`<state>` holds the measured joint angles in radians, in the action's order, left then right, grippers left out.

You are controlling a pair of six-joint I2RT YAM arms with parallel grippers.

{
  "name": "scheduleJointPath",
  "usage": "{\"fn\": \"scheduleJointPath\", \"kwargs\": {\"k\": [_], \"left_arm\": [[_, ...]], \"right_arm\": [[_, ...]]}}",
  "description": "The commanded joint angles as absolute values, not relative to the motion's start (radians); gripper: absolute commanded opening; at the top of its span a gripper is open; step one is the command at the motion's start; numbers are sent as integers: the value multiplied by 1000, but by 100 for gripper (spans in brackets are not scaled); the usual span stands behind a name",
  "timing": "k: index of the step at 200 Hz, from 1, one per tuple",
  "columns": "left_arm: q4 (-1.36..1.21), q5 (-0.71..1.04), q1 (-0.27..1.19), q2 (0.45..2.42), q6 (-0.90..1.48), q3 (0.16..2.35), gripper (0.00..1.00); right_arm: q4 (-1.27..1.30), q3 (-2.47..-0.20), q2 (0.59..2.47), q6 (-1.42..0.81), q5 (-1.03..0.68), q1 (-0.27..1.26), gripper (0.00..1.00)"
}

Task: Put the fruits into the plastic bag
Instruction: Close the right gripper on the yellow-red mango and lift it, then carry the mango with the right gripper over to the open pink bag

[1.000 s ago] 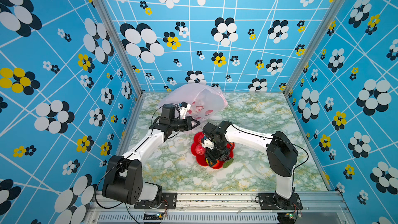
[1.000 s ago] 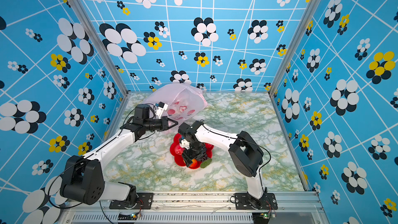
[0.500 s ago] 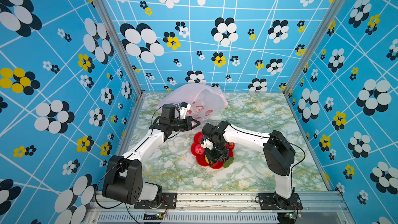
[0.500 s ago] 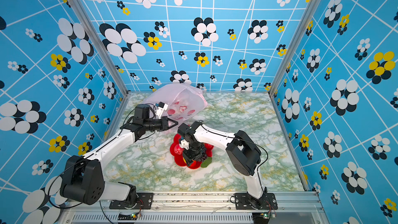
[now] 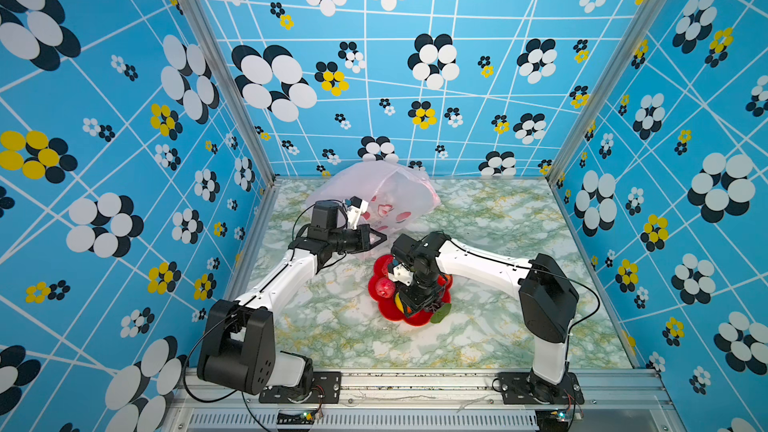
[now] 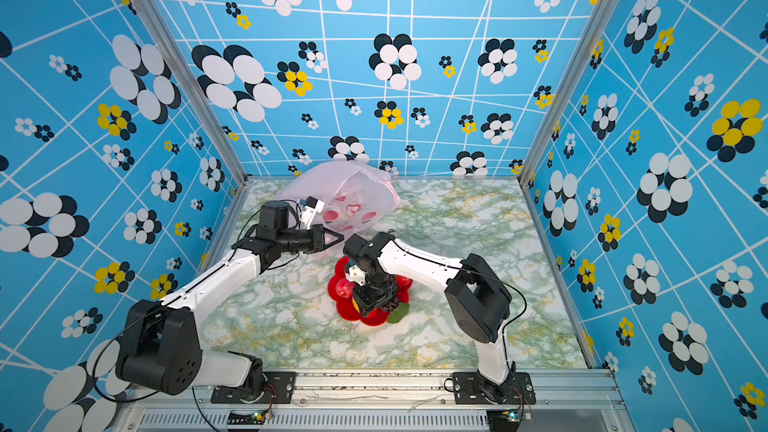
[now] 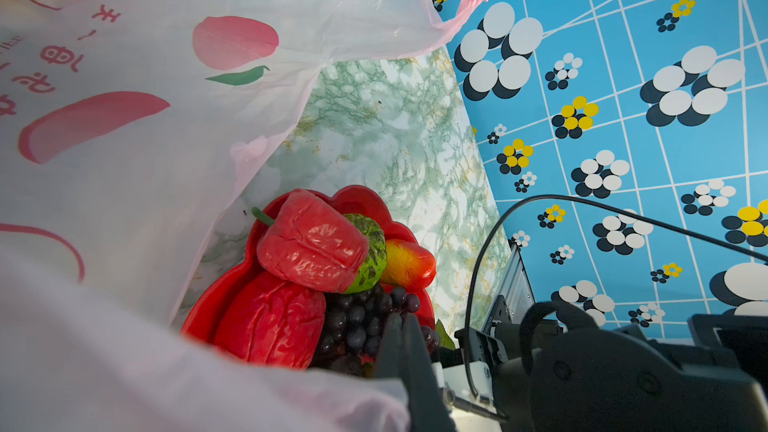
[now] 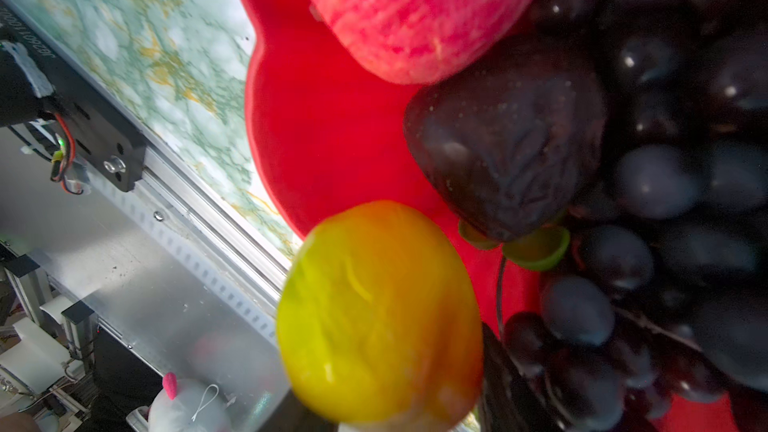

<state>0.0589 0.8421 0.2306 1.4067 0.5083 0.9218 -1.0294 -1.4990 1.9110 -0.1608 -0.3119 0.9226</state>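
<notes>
Top views: translucent pale-pink plastic bag [image 5: 395,184] at rear-left of tabletop [image 5: 498,222]; right gripper [image 5: 417,305] down among toy fruits [image 5: 384,288] on red flower-shaped plate [image 5: 415,320].
Left wrist: left gripper [image 7: 405,334] closed, pinching bag film.
Right wrist: blurred yellow-orange mango [image 8: 378,313] close; grip cannot be told.

There sat the thin translucent pale-pink plastic bag [image 5: 390,184], crinkled and puffed up, red prints showing, at the back of the marbled table [image 5: 498,222], its near edge hanging just beside the red flower-shaped plate [image 5: 415,321]. Crowded together on that plate were a red apple [image 8: 415,6], a yellow-orange mango [image 8: 378,313], a wrinkled dark brown round fruit [image 8: 507,139], a dark purple grape bunch [image 8: 685,168] and a bumpy green fruit [image 7: 371,257].
</notes>
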Motion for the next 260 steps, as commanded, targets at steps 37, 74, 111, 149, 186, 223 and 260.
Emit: {"fn": "scheduleJointPath", "kwargs": {"k": [37,74,111,149,186,223,260], "left_arm": [[44,864,237,1410,512,920,0],[41,865,237,1408,514,922,0],[40,866,237,1407,515,920,0],[38,867,236,1404,515,920,0],[37,864,236,1395,514,920,0],[35,865,237,1391,514,919,0],[34,867,238,1389,515,919,0]], "right_arm": [[-992,-1451,1814,-204,-364,905,39],[-924,-1410,1728,-254,-452,867,39],[-847,-1369,1648,-317,-527,827,39],[-749,-1322,1570,-401,-580,795,40],[-669,-1298,1511,-474,-604,766,40],[-633,-1303,1503,-520,-612,737,40],[-621,-1350,1552,-569,-621,689,40]]}}
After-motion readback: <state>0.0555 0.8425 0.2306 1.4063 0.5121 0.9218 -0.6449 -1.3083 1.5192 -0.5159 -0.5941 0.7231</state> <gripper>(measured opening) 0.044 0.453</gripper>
